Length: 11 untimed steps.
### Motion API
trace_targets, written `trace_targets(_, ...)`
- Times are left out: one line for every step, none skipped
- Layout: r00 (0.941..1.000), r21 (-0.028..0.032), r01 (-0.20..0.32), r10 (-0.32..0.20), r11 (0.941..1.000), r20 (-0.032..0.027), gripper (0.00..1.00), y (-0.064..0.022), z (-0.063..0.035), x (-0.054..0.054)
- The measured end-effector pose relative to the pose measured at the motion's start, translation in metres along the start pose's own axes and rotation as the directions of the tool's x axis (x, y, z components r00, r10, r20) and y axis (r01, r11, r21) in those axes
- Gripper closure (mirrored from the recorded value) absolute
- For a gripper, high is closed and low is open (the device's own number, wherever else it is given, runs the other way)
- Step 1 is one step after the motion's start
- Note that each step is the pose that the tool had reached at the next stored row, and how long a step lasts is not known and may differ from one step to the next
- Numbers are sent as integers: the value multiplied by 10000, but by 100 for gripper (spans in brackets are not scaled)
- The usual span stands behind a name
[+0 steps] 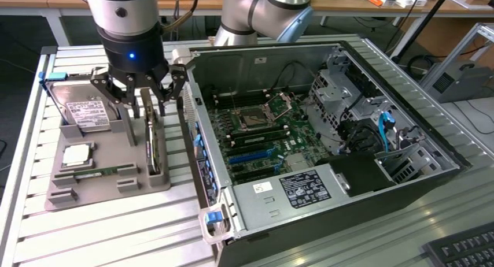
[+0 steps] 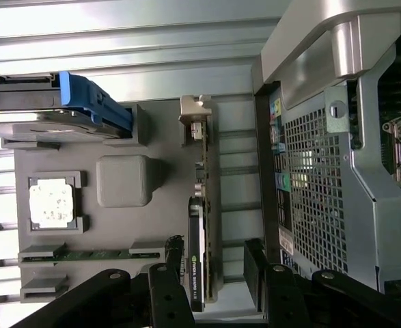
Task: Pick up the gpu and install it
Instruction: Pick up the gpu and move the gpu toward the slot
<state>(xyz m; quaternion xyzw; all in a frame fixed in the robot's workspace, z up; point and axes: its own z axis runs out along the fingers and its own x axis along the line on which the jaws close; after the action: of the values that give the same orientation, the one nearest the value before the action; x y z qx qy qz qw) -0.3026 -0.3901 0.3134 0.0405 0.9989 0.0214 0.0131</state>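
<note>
The end effector (image 1: 147, 108) hangs over the grey tray (image 1: 108, 189) with its jaws spread wide and nothing in its hold. The gpu (image 1: 151, 141) stands on its long edge in a slot of that tray, directly beneath the end effector. In the wrist view the two dark fingers (image 2: 175, 263) sit one on each side of the gpu (image 2: 203, 232), with a gap showing between each finger and the card, so they straddle it without gripping it. The silver bracket end of the card points away from the fingers.

On the tray, on the far side of the end effector from the computer case (image 1: 401, 186), lie a hard drive (image 1: 85, 114) with a blue clip, a square processor chip (image 1: 77, 155) and a slim green memory stick (image 1: 96, 173), all apart from the fingers. The open computer case lies on its side just beside the tray on the card's other side, its motherboard (image 1: 258, 128) facing up. Tray and case both rest on the slatted metal table (image 1: 115, 238)
</note>
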Motion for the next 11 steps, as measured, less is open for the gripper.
trace_targets(10000,1,0,0,10000,0,52,-1,7,5)
trace_targets(10000,0,1,-1,10000,1,52,-1,12,7)
trace_targets(10000,1,1,-1,10000,0,52,-2,18,10)
trace_targets(10000,1,1,-1,10000,1,52,-2,25,13)
trace_targets(10000,1,2,-2,10000,1,52,-3,30,15)
trace_targets(10000,1,2,-2,10000,1,52,-3,36,16)
trace_targets(10000,4,2,-2,10000,0,52,-3,43,18)
trace_targets(10000,6,1,-1,10000,0,52,-4,49,21)
trace_targets(10000,7,1,-1,10000,0,52,-4,55,24)
trace_targets(10000,8,2,-2,10000,1,52,-5,61,25)
trace_targets(10000,10,3,-3,10000,1,52,-5,66,25)
